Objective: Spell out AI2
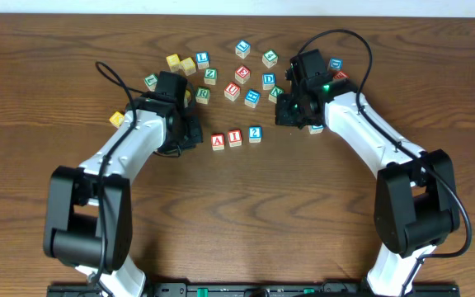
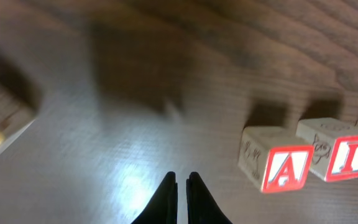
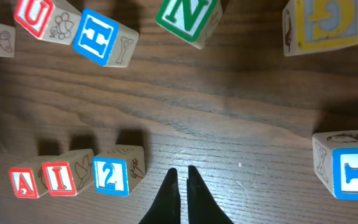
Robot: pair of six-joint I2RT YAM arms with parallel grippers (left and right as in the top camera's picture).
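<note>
Cubes A (image 1: pixel 218 141), I (image 1: pixel 235 138) and 2 (image 1: pixel 255 134) sit in a row on the table (image 1: pixel 303 214).

The surface (image 3: pixel 241 124) is dark grained wood, faintly glossy. The A cube (image 3: pixel 25 182), I cube (image 3: pixel 59 178) and 2 cube (image 3: pixel 110 176) are pale wood, faces painted.

The A block (image 1: pixel 218 141) sat just left of the I block (image 1: pixel 235 139), the 2 block (image 1: pixel 255 134) just right, loose blocks (image 1: pixel 242 74) behind.
</note>
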